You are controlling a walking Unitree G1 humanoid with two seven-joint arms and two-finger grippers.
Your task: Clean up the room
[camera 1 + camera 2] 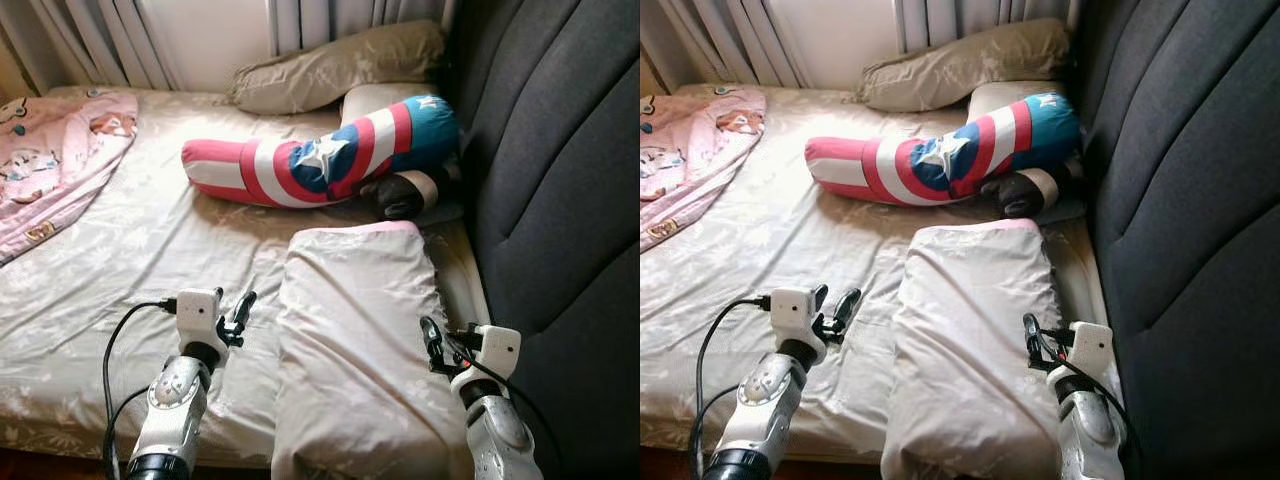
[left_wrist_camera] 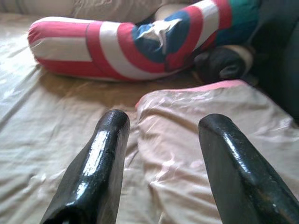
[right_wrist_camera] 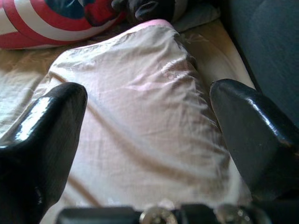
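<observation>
Pillow lies at the bed's [image 1: 150, 260] near edge beside the headboard [image 1: 560, 180]; I hold left gripper [image 1: 238, 312] and right gripper [image 1: 432, 340] released, flanking it for a two-sided lift.

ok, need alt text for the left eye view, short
Two robot arms reach over a bed toward a beige pillow, the left gripper beside its left edge and the right gripper at its right edge, both with jaws open. Behind lie a red, white and blue star bolster, a beige pillow and a pink cloth; a dark headboard fills the right.
</observation>
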